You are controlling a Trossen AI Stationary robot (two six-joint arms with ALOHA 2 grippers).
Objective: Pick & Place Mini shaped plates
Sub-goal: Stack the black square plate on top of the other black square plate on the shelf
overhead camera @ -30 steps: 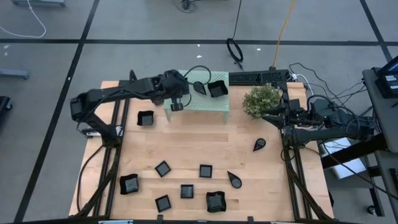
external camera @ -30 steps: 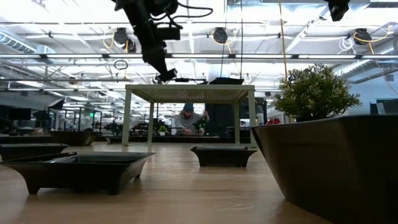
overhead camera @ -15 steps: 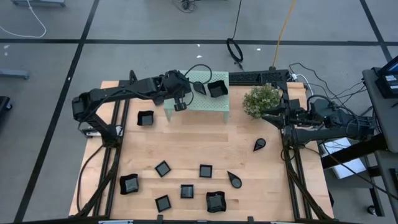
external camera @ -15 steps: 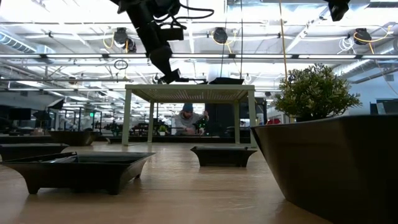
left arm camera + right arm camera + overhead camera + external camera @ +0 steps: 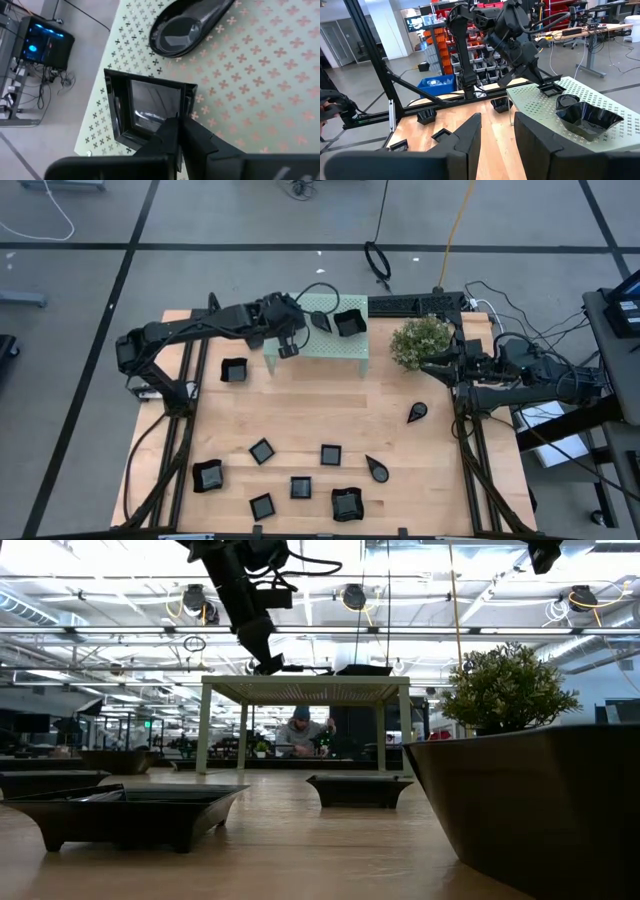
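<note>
While the left gripper (image 5: 177, 131), fingers pinched on the rim of a small square plate (image 5: 145, 107) at the mint-green stand's (image 5: 345, 348) left edge, lets go, the plate may tip off that edge; the right gripper (image 5: 496, 131) waits open near the table's right edge.

A pale wooden plank tabletop (image 5: 300, 415) is lying over a grey concrete floor (image 5: 80, 300) marked with dark lines. A mint-green perforated metal stand (image 5: 345, 350) on four legs is standing toward the table's far edge; the low view is showing its pale legs and flat top (image 5: 305, 690). A bushy green potted plant (image 5: 420, 340) is sitting just beside the stand. A black perforated panel is lying along the far edge. A person (image 5: 303, 730) is sitting in the room beyond the table.
</note>
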